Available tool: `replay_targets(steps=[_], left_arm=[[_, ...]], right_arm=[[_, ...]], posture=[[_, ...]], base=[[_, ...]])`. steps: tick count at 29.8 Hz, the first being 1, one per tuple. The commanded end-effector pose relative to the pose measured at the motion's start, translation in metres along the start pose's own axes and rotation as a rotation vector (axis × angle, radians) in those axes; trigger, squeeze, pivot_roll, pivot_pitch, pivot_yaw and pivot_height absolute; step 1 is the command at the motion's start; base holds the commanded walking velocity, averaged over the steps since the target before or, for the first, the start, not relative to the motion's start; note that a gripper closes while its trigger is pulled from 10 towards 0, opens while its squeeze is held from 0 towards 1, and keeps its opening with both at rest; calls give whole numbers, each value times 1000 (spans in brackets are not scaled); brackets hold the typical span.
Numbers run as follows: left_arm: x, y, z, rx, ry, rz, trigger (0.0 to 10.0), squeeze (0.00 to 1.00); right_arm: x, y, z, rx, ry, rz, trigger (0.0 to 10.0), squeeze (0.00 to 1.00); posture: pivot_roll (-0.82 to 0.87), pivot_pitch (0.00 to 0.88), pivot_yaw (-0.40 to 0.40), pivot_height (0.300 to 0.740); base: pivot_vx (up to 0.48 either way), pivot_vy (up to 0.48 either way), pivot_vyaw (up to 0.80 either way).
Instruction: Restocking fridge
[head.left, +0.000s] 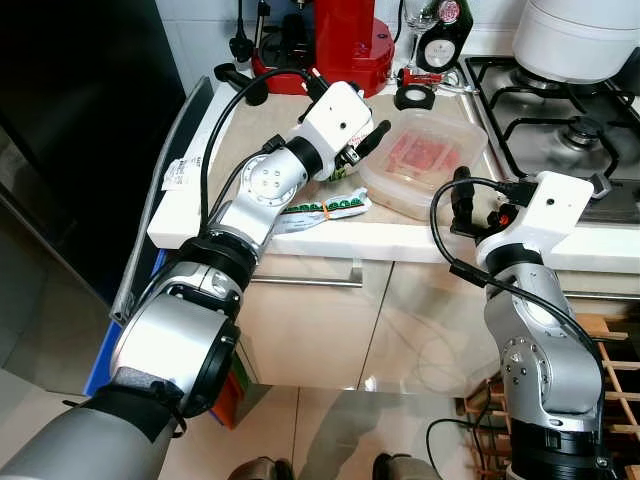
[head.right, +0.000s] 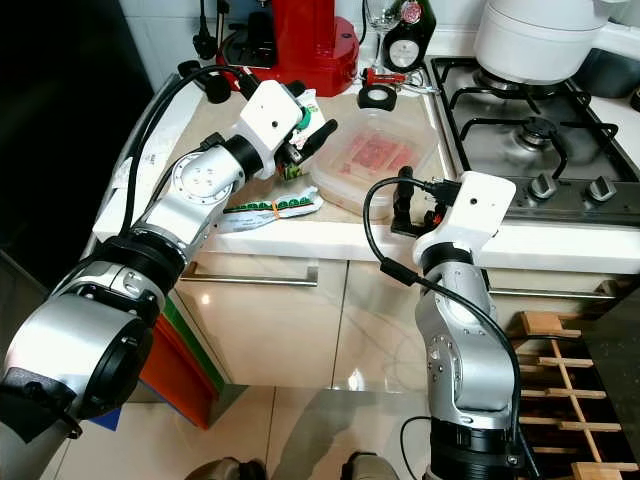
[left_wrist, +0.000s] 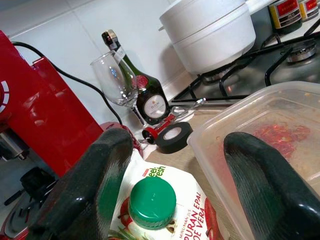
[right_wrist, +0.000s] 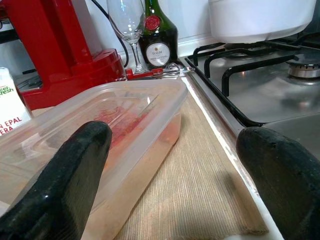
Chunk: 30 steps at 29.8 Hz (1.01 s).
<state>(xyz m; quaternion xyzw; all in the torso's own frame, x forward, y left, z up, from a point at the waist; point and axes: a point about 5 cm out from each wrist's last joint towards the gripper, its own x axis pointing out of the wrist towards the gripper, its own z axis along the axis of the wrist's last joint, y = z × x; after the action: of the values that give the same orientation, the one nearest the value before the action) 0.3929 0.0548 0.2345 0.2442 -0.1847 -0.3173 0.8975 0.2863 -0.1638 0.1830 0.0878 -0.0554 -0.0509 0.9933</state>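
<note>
**A:** What have you got under your left gripper (left_wrist: 170, 185)?

**B:** Your rubbery black fingers (left_wrist: 92, 185) stand wide apart over a soft white pouch (left_wrist: 165, 220) with a ridged green screw cap (left_wrist: 152, 202), red and green print on its front. It sits on a woven beige mat (head.left: 330, 235), just beside the clear plastic tub (head.left: 425, 160); nothing is gripped.

**A:** And the tub itself?

**B:** Rectangular, rounded corners, cloudy translucent walls, lid on. You can see something red inside, too blurred to name. All of it rests on the woven beige mat (right_wrist: 200, 175) next to the steel hob (head.left: 560, 110).

**A:** My right gripper (right_wrist: 170, 170)?

**B:** Low at the surface's front edge, fingers spread wide, one near the tub's wall, empty.

**A:** Anything else?

**B:** A flat packet of green items (head.left: 320, 210) lies near the front edge. Behind: a glossy red appliance (head.left: 345, 40), a wine glass (left_wrist: 117, 80), a dark bottle (left_wrist: 142, 92), a tape roll (left_wrist: 172, 136), a white pot (head.left: 575, 35).
</note>
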Motion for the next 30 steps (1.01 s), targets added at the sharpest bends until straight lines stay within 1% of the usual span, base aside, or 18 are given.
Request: replay_targets(steps=[1, 22, 23, 24, 25, 27, 28, 29, 30], left_arm=[[2, 0, 2, 22, -2, -10, 10000, 0], [2, 0, 2, 24, 0, -10, 10000, 0], [1, 4, -7, 51, 82, 24, 10000, 0], [1, 4, -7, 51, 82, 24, 10000, 0], [-1, 11, -9, 40, 98, 64, 10000, 0], [-3, 24, -1, -9, 40, 121, 10000, 0], [-4, 27, 1, -21, 23, 136, 10000, 0], [-5, 36, 9, -29, -24, 164, 10000, 0], [-6, 41, 14, -24, -50, 177, 10000, 0]], right_arm=[[-3, 0, -1, -2, 9, 2, 10000, 0], [-3, 0, -1, -2, 9, 1, 10000, 0], [-4, 1, -2, -5, 12, 1, 10000, 0], [-4, 1, -2, -5, 12, 1, 10000, 0], [-4, 1, -2, -5, 13, 1, 10000, 0], [-4, 0, -2, -4, 12, -1, 10000, 0], [-4, 0, -2, -4, 12, -2, 10000, 0], [-4, 0, -3, -3, 13, 0, 10000, 0], [-4, 0, -3, -3, 14, 2, 10000, 0]], posture=[[-239, 66, 41, 740], [-239, 66, 41, 740], [-244, 72, 40, 740], [-244, 72, 40, 740], [-243, 71, 41, 740], [-239, 70, 38, 740], [-239, 70, 38, 740], [-232, 68, 35, 740], [-229, 68, 34, 740]], base=[[0, 0, 0], [0, 0, 0], [0, 0, 0], [0, 0, 0], [0, 0, 0], [0, 0, 0], [0, 0, 0], [0, 0, 0], [0, 0, 0]])
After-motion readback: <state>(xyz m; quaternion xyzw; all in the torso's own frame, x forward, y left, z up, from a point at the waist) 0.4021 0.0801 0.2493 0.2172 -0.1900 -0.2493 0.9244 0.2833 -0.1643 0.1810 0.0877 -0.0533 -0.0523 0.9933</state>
